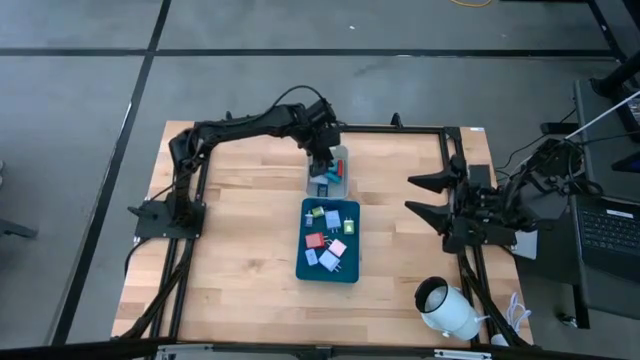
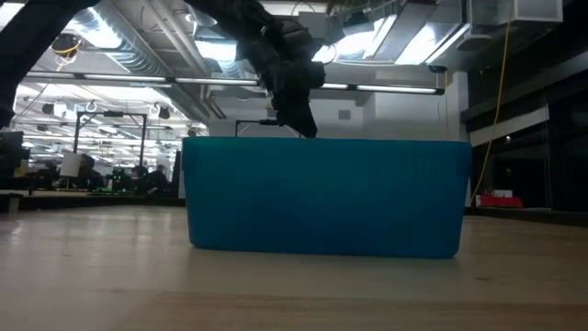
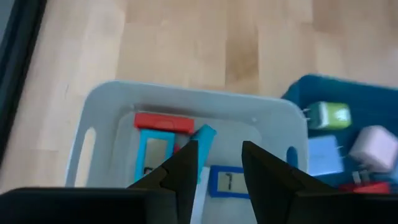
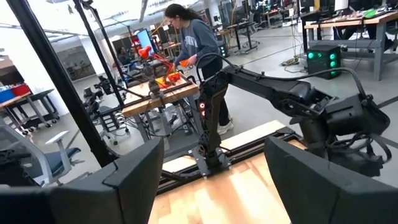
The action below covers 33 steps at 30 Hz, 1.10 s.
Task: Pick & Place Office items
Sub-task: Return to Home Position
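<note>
My left gripper is open and hovers over the small grey tray, holding nothing. In the grey tray lie a red flat piece and light blue rectangles. Several more office items lie in the dark-teal tray; a green one, a pale pink one and a light blue one are among them. In the low view the teal tray's wall hides its contents. My right gripper waits open at the table's right side.
The grey tray sits just beyond the far end of the teal tray, near the table's far edge. A big white cylinder lies at the near right corner. A person stands at a bench in the room beyond the table. Bare wood lies left of the trays.
</note>
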Motion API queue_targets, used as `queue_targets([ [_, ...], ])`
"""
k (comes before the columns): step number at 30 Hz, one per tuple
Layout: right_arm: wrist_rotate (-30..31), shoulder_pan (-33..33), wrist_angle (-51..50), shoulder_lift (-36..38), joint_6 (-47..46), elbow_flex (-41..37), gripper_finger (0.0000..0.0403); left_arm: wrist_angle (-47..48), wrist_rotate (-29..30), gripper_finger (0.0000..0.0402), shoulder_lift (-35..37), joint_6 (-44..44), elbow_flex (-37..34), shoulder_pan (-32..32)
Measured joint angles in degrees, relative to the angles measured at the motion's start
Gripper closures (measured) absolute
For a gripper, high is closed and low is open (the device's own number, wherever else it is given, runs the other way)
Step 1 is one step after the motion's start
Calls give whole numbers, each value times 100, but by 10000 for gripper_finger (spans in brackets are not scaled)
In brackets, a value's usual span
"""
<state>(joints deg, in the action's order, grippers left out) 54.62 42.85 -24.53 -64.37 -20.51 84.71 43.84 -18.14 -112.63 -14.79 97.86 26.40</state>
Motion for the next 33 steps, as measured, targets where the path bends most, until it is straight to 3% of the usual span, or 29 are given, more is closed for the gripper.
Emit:
queue_targets([
  [4, 1, 0, 4, 121, 75, 0, 119, 11, -723, 271, 6, 204, 0, 120],
  [11, -3, 0, 6, 409, 325, 0, 119, 1032, -1972, 258, 59, 633, 0, 21],
  [14, -81, 0, -2, 499, 497, 0, 119, 873, -1897, 256, 198, 910, -43, -485],
  [18, -265, 0, -20, 616, 620, 0, 119, -580, -899, 259, 731, 1822, -397, -1310],
  [24, -563, 0, -151, 774, 787, 0, 119, -3002, 1782, 266, 1528, 2934, -949, -2594],
  [29, -910, 0, -267, 912, 902, -2, 119, -3277, 3619, 277, 2223, 2519, -1636, -3334],
  [33, -1029, 0, -317, 1025, 900, -2, 119, -3560, 3816, 295, 3097, 2495, -2775, -3426],
])
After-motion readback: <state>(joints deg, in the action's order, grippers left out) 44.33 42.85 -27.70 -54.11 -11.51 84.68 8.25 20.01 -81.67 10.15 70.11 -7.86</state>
